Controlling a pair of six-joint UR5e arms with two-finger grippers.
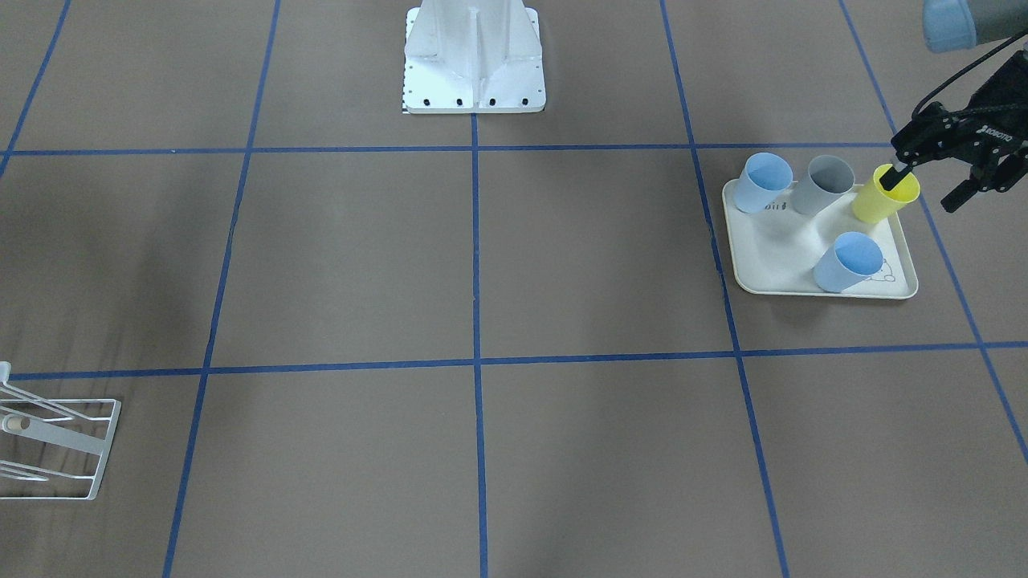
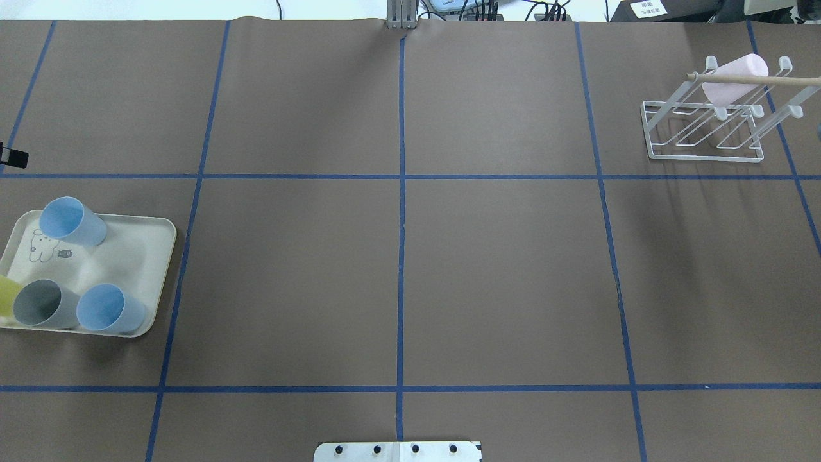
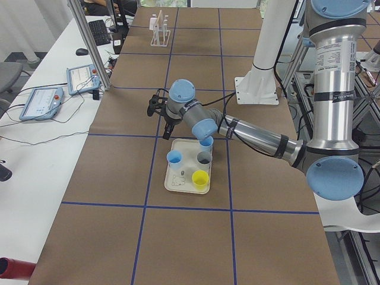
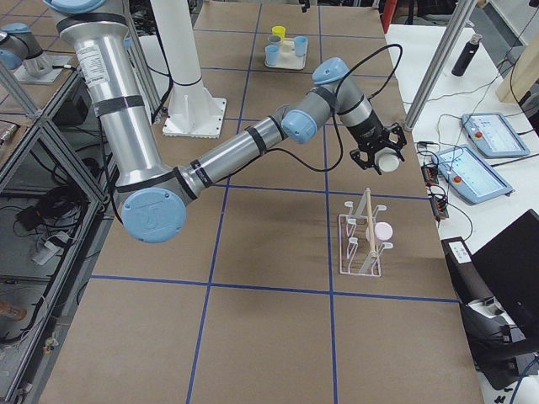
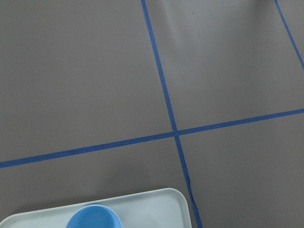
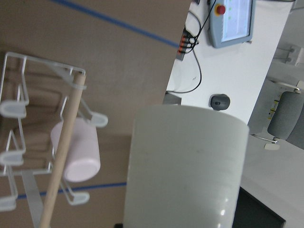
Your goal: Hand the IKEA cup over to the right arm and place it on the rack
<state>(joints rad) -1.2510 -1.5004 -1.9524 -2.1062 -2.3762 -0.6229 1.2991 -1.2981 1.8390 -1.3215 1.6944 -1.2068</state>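
Observation:
The IKEA cup (image 6: pixel 185 166), white and plain, fills the right wrist view, and my right gripper (image 4: pixel 375 156) is shut on it. It hangs in the air short of the rack (image 4: pixel 360 248), the white wire rack (image 2: pixel 705 158) with a wooden dowel (image 2: pixel 750 79) across its top. A pink cup (image 2: pixel 737 80) rests on the rack's prongs. My left gripper (image 1: pixel 925 189) is open and empty, hovering high over the blue cup that stands apart from the others.
The cream tray (image 1: pixel 771 269) holds two blue cups (image 1: pixel 761 181) (image 1: pixel 847 262), a grey cup (image 1: pixel 823 183) and the yellow one. A white post's foot stands at the middle of the table's back edge. Operator tablets (image 4: pixel 493 135) and cables lie on the white bench beside the rack.

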